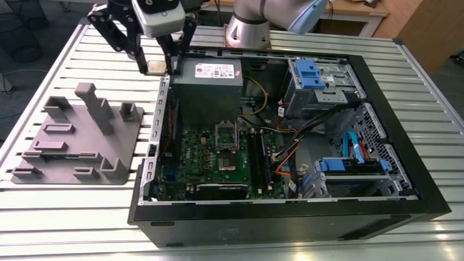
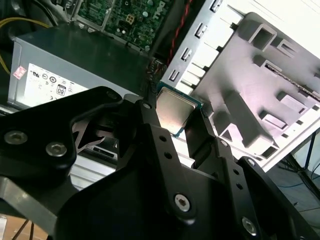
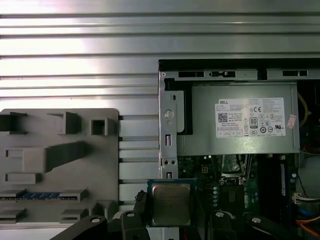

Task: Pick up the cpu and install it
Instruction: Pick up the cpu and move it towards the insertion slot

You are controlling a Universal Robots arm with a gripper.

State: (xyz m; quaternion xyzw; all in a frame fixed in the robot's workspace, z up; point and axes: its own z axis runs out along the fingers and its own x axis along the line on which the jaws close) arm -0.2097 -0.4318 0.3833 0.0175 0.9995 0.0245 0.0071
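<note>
Cpu point(image 1: 154, 67) gripped in tool point(image 1: 155, 69), aloft near computer case point(image 1: 290, 223) edge.

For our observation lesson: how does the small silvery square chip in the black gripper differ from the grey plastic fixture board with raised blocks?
The small silvery square cpu is shiny metal; the grey plastic fixture board is matt. The cpu is far smaller than the board. The cpu is held in the air, clamped in the black gripper; the board lies flat on the slatted metal table. Both are greyish.
</note>
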